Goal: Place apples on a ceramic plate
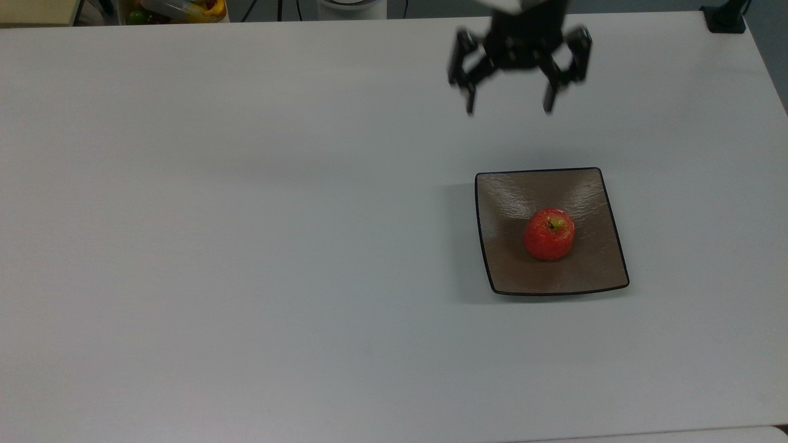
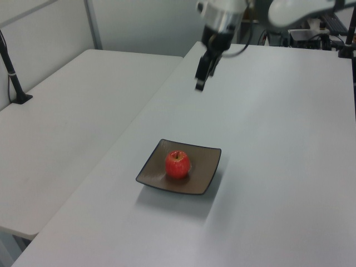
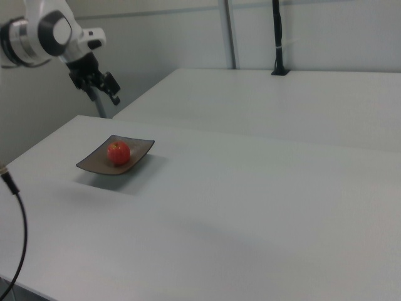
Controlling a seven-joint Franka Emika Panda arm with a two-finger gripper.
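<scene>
My gripper [image 1: 510, 104] is black below a white wrist; the apple [image 1: 549, 234] is red with a yellow-green patch around its dark stem. The plate [image 1: 591, 271] is glossy brown-taupe, finely rippled, edged by a thin dark rim; the table [image 1: 246, 246] is plain white.

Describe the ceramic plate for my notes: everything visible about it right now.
The ceramic plate is square and shallow, with rounded corners, a thin dark rim and a glossy brown-taupe, finely rippled face. It lies flat on the white table, toward the top view's right. One small red apple sits upright near its middle, stem up. Nothing else touches it; the open gripper hangs well clear, off toward the table's far edge.
</scene>
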